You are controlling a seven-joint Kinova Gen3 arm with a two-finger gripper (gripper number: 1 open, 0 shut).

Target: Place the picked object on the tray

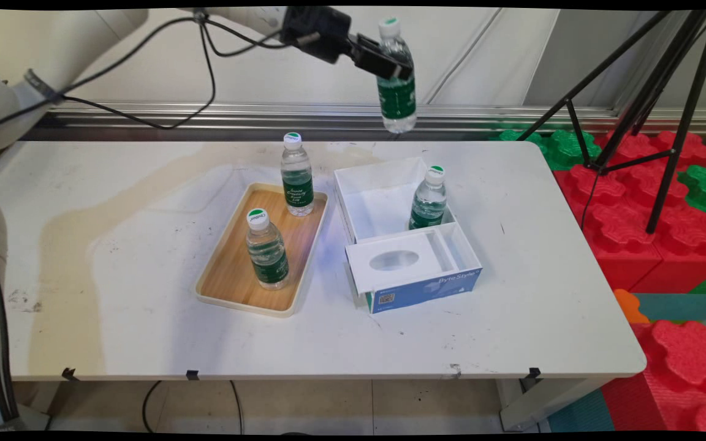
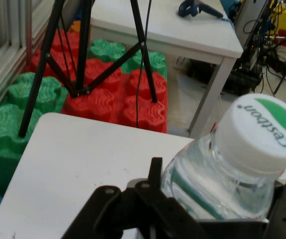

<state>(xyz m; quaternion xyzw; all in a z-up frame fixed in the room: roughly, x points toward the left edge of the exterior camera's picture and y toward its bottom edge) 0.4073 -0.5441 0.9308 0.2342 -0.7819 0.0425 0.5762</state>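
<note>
My gripper (image 1: 393,64) is raised high above the table's far edge and is shut on a clear water bottle (image 1: 396,86) with a green label and a white-and-green cap. The bottle hangs upright in the air, over the far side of the white open box (image 1: 383,184). In the hand view the held bottle (image 2: 232,169) fills the lower right between the black fingers (image 2: 153,199). Another bottle (image 1: 429,199) stands inside the box at its right wall. Two more bottles (image 1: 297,176) (image 1: 266,249) stand upright on the wooden tray (image 1: 236,275).
The box's blue-fronted lid part (image 1: 426,285) lies at its near end. A black tripod (image 1: 635,104) stands to the right over red and green foam blocks (image 1: 629,202). Black cables (image 1: 206,67) hang from the arm at upper left.
</note>
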